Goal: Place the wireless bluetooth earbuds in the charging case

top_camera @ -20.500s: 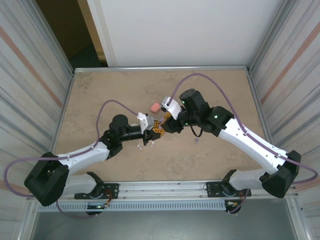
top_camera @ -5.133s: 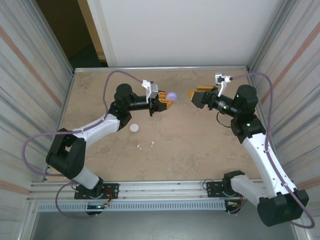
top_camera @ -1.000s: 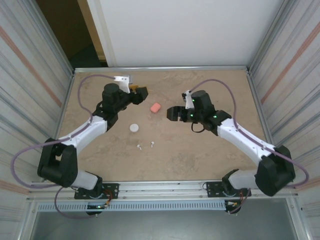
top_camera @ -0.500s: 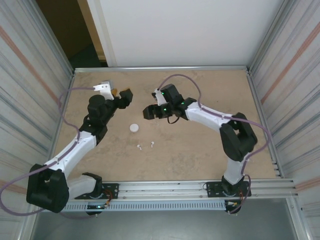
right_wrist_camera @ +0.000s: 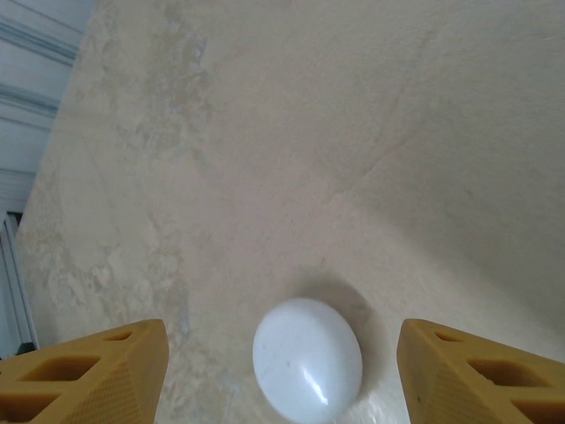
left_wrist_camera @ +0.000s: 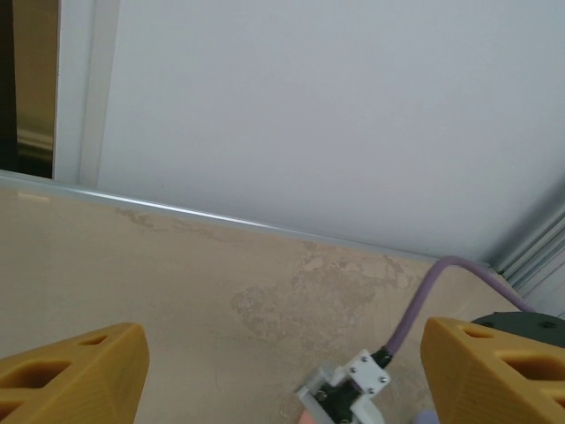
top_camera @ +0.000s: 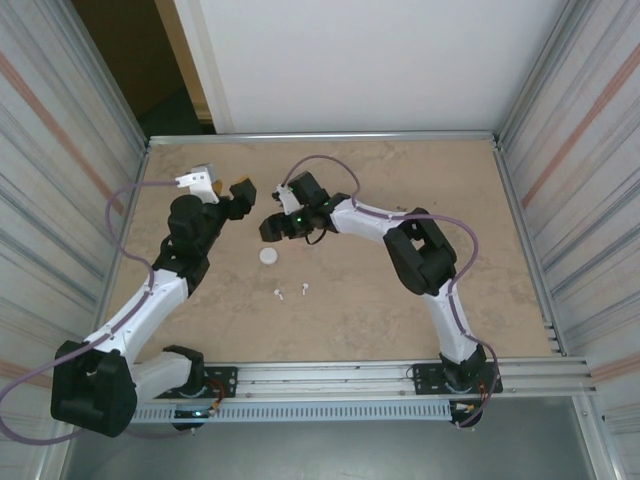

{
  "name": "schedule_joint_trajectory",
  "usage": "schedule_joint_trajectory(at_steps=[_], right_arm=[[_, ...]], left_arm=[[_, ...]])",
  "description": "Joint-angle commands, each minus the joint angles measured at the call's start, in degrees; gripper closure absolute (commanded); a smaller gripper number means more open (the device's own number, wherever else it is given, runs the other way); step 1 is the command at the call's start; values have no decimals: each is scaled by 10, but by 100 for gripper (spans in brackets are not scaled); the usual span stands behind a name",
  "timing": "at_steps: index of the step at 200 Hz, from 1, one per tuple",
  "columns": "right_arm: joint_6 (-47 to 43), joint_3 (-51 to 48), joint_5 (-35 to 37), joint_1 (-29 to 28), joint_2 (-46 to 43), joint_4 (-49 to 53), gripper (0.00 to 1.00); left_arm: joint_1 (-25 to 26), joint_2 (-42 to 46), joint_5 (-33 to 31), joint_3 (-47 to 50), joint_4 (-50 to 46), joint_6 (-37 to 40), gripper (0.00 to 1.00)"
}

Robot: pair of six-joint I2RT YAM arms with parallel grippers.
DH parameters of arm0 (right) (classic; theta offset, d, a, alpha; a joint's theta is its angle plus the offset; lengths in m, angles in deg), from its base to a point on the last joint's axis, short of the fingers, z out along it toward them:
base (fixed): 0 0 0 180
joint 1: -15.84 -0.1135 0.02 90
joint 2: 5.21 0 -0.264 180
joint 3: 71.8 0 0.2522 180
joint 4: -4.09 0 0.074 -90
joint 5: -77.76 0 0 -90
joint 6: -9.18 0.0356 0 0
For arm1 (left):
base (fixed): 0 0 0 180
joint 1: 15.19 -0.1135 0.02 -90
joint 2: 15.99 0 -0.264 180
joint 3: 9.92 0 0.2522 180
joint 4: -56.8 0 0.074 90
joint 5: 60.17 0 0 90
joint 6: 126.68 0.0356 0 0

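The right fingers [right_wrist_camera: 97,371] hang wide above the white case [right_wrist_camera: 307,358] on the worktop [right_wrist_camera: 309,132]. The left fingers [left_wrist_camera: 75,371] gape, empty

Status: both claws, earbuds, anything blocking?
Left claw open, empty. Right claw open, aimed at white case. Two white earbuds loose on table. Nothing blocking.
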Motion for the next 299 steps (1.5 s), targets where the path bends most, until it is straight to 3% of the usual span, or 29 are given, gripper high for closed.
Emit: schedule_joint_trajectory(at_steps=[1,59,92,212,299], right_arm=[[-12,44,-19,-10,36,10,32],[-10,137,-45,-21,116,25,32],[-15,138,-64,-28,124,28,34],[-26,-47,-77,-41,26,-36,40],[-37,-91,-51,-53,-11,-31,40]], left_arm=[[-4,15,-9,2,6,0,19],[-5,10,-3,-1,6,-1,19],[-6,8,-3,-2,4,-1,19],[-6,-1,5,-6,4,-5,19],[-6,-8,13,-12,1,-10,18]])
